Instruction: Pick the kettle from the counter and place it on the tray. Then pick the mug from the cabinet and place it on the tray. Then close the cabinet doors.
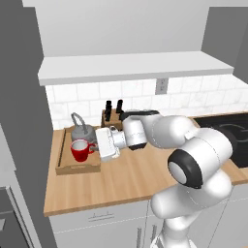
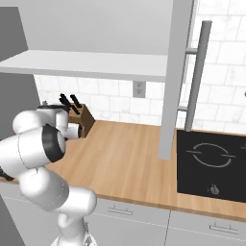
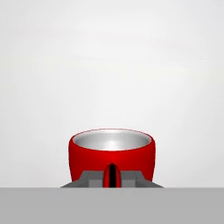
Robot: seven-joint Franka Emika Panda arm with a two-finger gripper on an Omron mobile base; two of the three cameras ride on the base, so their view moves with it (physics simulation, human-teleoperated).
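The light wooden tray point(image 1: 61, 166) lies at the left end of the counter point(image 1: 131, 179). The grey kettle point(image 1: 80, 130) stands in its rear half. Just in front of the kettle is the red mug point(image 1: 81, 150), within the tray's rims; whether it rests on the tray floor I cannot tell. My gripper point(image 1: 96, 147) reaches in from the right, shut on the mug's handle. In the hand view the mug point(image 3: 111, 153) is close, its handle pinched between the fingers point(image 3: 94, 179). The cabinet's grey floor point(image 1: 135, 68) hangs above, with one door point(image 2: 175, 72) swung open.
A knife block point(image 1: 112, 115) stands against the tiled wall just right of the tray. A black stovetop point(image 2: 211, 163) fills the counter's right end. The open door's bar handle point(image 2: 197, 72) hangs over the counter beside the stove. A dark panel point(image 1: 19, 121) borders the tray's left.
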